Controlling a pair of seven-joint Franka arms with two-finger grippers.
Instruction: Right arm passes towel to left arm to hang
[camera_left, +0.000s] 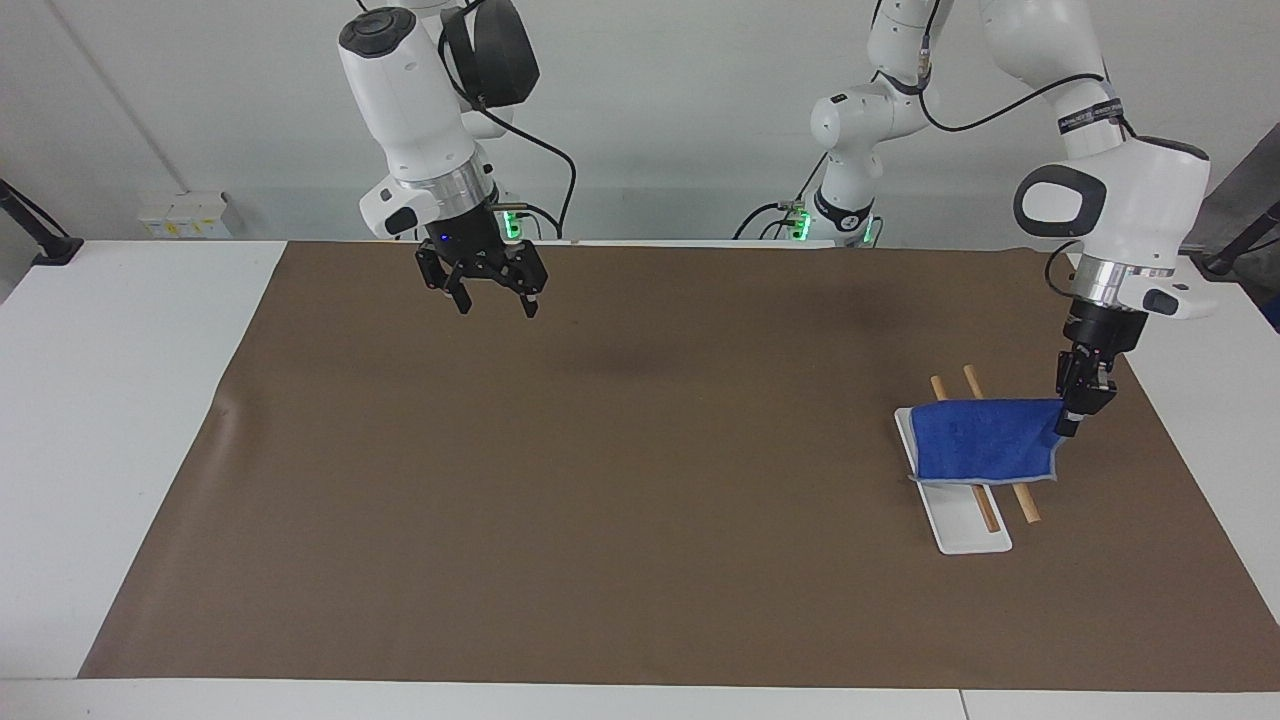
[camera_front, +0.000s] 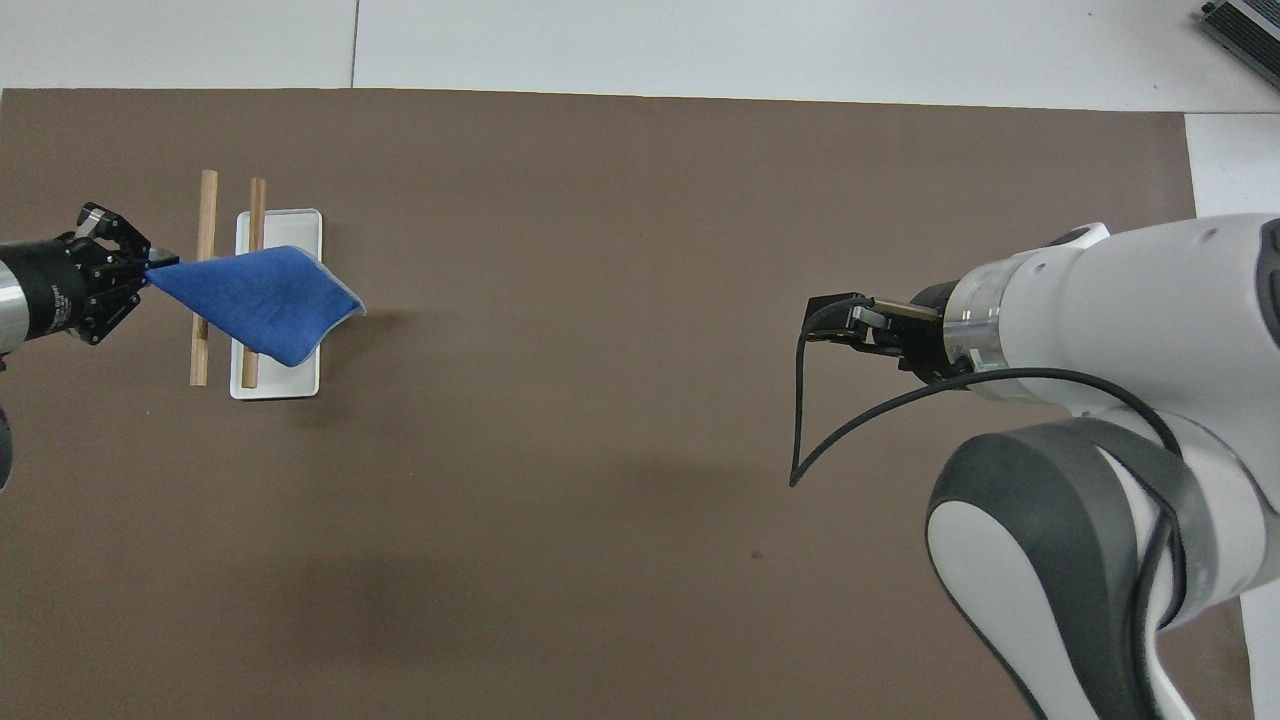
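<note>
Blue towel (camera_left: 985, 440): lying draped across both wooden bars (camera_left: 1023, 498) of the small rack (camera_left: 975, 535) at the left arm's end of the bench (camera_left: 100, 400); one corner is pinched by the left pincer (camera_left: 1068, 425).
Left pincer: pressed together on that corner, hanging just past the outer bar, toward the bench edge.
Right pincer (camera_left: 492, 302): fingers spread, holding nothing, waiting over the brown mat (camera_left: 560, 480) well apart from the rack.
Step in hand: looks like letting go of the towel on the rack; hand-over appears done.
Doing it well: lower the corner a bit so it is hanging below the outer bar before opening; the cloth is sitting skewed in the overhead view, with more of it on the inner side over the white base.
Risk: releasing with the corner high could let the soft cloth slide off toward the inner side.
Exit: open fully, then lift straight up so the fingers are not snagging the stitched edge.
</note>
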